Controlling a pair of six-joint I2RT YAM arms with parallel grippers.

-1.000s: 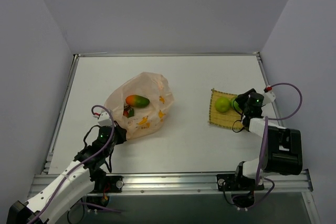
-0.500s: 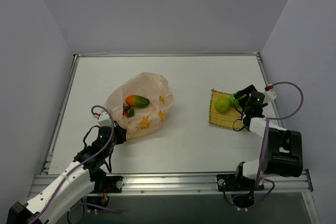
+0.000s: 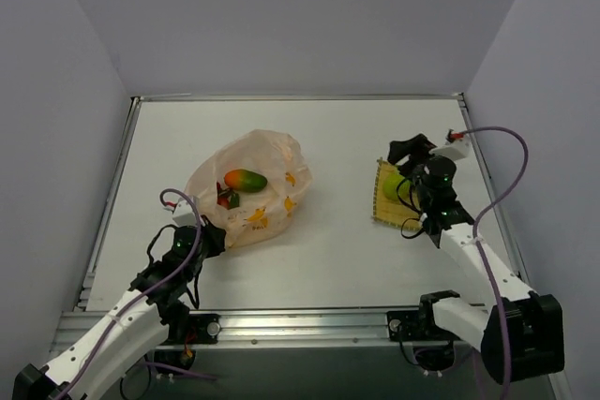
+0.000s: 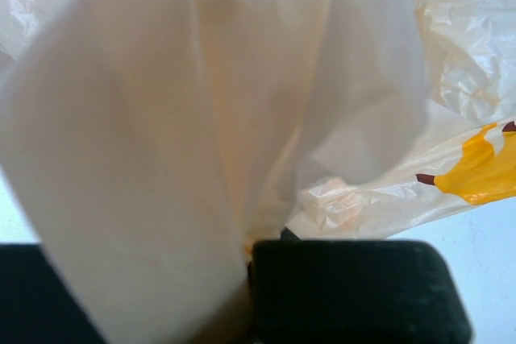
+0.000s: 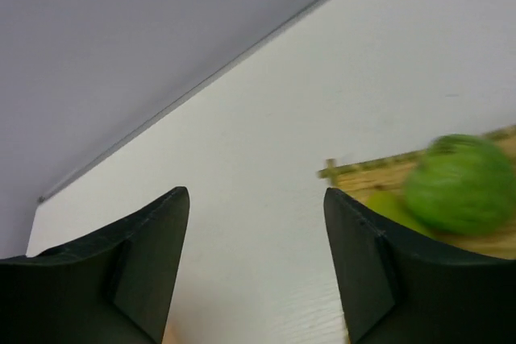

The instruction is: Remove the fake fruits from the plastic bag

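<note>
Left gripper is clamped on the near edge of the bag; oval fruit and red cluster lie inside. Right gripper, jaws apart, hovers over green fruit on mat

Soft, even overhead light with faint shadows; the plastic bag glows washed-out close up, and the green fruit is blurred.
</note>
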